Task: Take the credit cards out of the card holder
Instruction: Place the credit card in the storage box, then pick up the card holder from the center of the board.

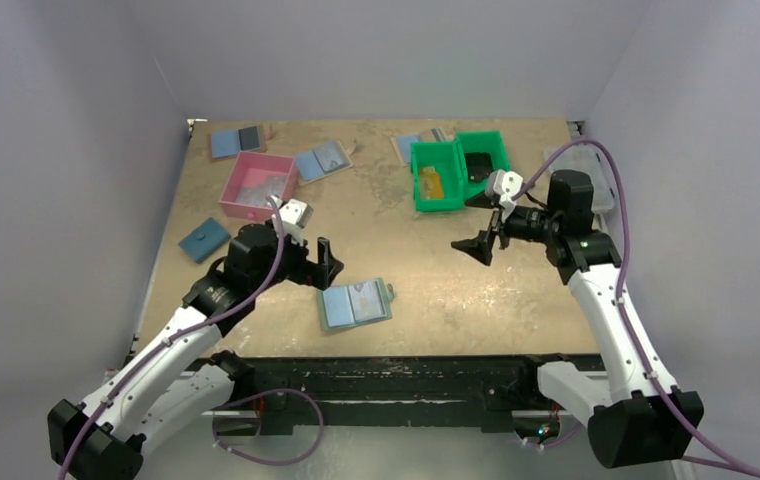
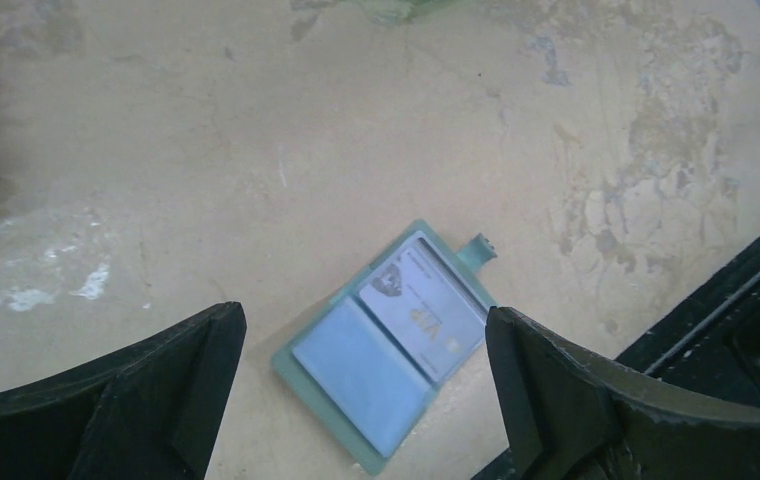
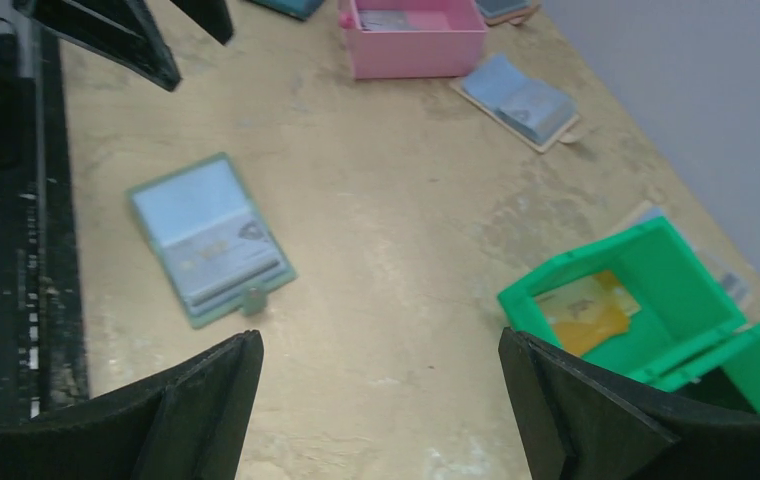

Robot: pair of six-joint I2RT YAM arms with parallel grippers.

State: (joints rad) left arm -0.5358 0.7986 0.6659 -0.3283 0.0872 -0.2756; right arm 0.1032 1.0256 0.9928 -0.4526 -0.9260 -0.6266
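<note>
Located card holder [image 1: 355,304] lying open, inside up, on table [image 1: 426,270] near front edge, just right of left jaws. Long axis running left-right in top view, slightly tilted, right end farther back; closure tab [image 1: 392,291] pointing right. Found left jaws spread wide, empty, hovering beside holder. Found right jaws likewise apart, holding nothing, near green bin [image 1: 436,207]. Observed orange-yellow credit cards [image 1: 430,184] inside bin's left compartment, well apart from holder.
</note>
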